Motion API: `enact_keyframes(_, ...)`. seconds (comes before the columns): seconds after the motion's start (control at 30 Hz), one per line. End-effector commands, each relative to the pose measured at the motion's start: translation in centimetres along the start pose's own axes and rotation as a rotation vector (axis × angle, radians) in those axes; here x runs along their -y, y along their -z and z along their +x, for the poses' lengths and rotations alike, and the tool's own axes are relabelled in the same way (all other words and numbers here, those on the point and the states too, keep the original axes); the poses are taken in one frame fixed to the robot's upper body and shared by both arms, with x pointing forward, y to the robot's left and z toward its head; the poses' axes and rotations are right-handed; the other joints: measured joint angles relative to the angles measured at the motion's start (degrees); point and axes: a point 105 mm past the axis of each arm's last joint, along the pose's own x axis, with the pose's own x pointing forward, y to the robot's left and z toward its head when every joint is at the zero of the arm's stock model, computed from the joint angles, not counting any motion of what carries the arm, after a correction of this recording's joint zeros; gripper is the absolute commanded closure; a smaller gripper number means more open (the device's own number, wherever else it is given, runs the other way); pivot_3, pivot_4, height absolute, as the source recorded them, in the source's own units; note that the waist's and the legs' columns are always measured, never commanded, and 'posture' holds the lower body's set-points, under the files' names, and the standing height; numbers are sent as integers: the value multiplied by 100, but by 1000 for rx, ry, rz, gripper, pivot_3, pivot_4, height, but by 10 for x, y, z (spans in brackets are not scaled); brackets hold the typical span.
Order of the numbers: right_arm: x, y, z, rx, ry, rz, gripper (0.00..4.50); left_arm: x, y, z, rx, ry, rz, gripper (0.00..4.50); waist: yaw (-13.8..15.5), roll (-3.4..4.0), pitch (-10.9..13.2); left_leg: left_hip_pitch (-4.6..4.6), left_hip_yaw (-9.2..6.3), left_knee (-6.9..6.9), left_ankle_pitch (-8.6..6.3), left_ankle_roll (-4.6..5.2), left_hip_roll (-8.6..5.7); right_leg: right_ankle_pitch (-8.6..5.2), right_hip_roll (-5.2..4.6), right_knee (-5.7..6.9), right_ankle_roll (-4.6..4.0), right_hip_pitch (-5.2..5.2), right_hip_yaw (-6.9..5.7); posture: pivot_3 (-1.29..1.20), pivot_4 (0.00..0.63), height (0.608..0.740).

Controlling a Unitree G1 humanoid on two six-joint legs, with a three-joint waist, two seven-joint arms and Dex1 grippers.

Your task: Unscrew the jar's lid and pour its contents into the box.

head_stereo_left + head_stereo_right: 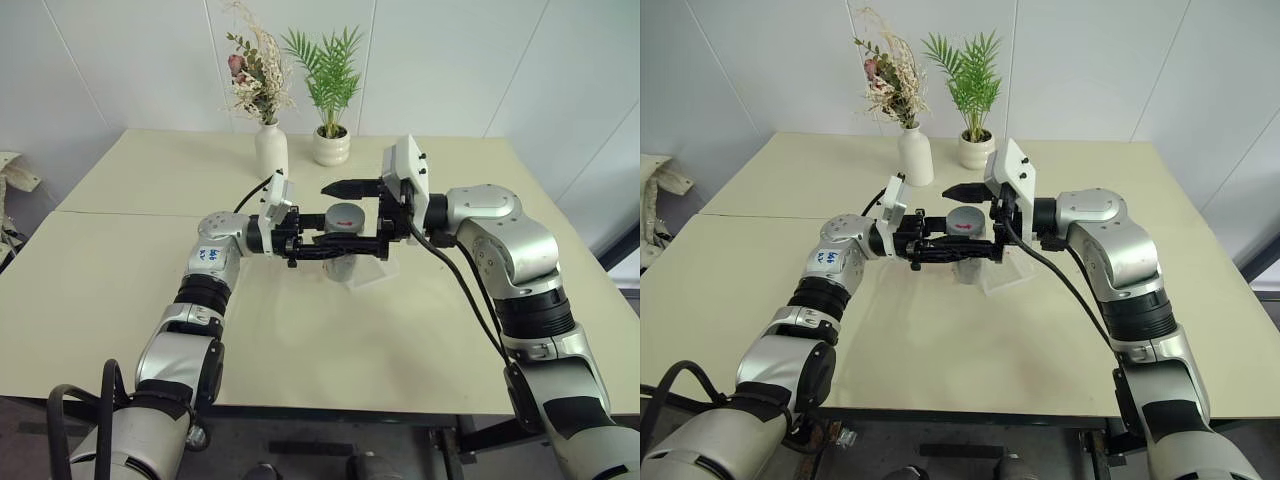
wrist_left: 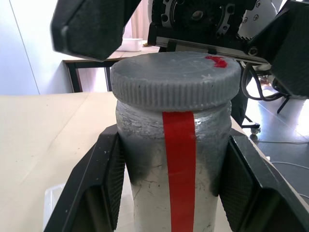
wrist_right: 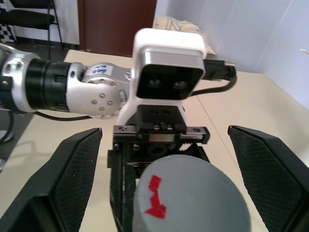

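My left gripper [image 1: 348,246] is shut on the jar [image 2: 145,193], a clear jar with a red stripe, and holds it upright above the table. Its black fingers [image 2: 104,188] press on both sides of the glass. The grey lid [image 1: 345,215], marked with a red spot, sits on the jar. From the other side my right gripper [image 3: 174,183] stands open, one finger [image 3: 72,179] on each side of the lid and apart from it. The box [image 1: 370,273], a clear shallow tray, lies on the table just beneath and to the right of the jar. The contents cannot be made out through the glass.
A white vase of dried flowers [image 1: 271,150] and a white pot with a green plant [image 1: 332,146] stand at the back of the beige table [image 1: 130,290]. Both arms cross over the table's middle.
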Motion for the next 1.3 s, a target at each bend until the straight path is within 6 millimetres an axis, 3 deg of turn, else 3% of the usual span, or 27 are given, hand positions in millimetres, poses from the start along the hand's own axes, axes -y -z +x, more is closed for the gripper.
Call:
enact_keyframes(0.03, -1, -14, -2, 21, 2, -43, 104, 1, -5, 1, -3, 11, 40, 2254, 0, 0, 0, 0, 0, 0, 0, 0, 0, 0, 0, 0, 0, 0, 0, 0, 150, 740)
enact_keyframes(0.6, 13, -8, 1, 9, -16, -18, 104, 5, -8, 5, 8, 53, 52, 2254, -2, 0, 0, 0, 1, 0, 0, 0, 0, 0, 1, 0, 0, 0, 0, 0, 150, 740)
enact_keyframes(1.3, 21, -2, -28, -68, 58, -26, 104, 1, -8, -6, 18, -10, 45, 2254, -3, 1, 0, 0, 1, 0, 0, 0, 0, 0, 0, 0, 0, 0, 0, 0, 150, 740)
